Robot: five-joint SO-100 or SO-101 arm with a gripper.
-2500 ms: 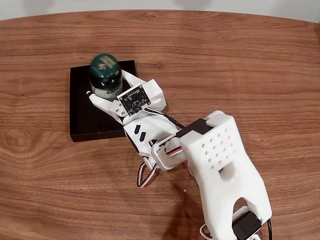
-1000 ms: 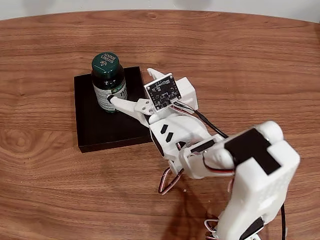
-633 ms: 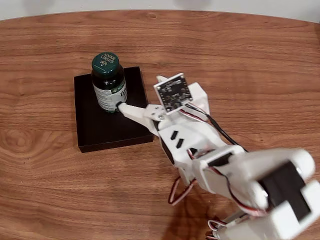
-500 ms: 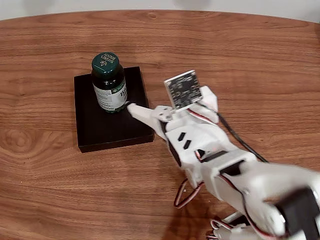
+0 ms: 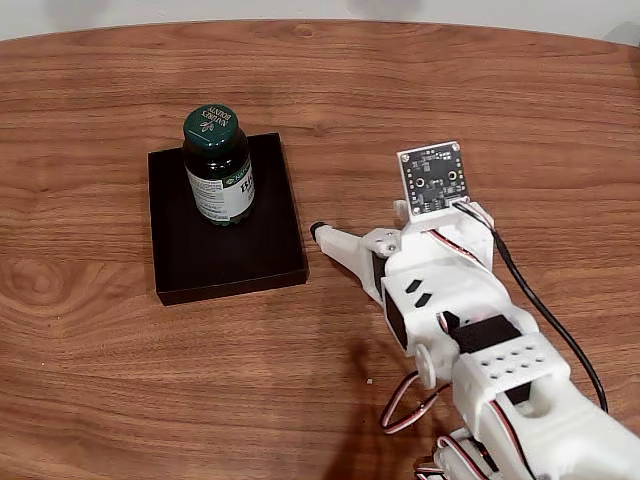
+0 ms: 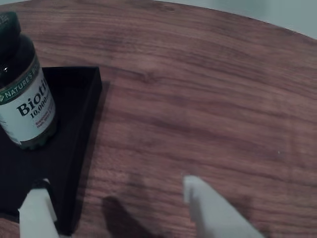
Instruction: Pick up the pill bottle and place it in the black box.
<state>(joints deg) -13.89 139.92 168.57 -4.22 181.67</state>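
With the pill bottle (image 5: 217,165) standing upright in the far-left part of the black box (image 5: 226,255), I judge the placing done and the sound move now a clean pull-back to the right, keeping clear of the tray's near-right wall. My gripper (image 5: 330,236) hangs just right of the box, fingers spread in the wrist view, holding and touching nothing.

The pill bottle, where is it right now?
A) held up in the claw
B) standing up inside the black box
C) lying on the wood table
B: the pill bottle stands upright in the black box, while the claw sits apart from it over the wooden table.
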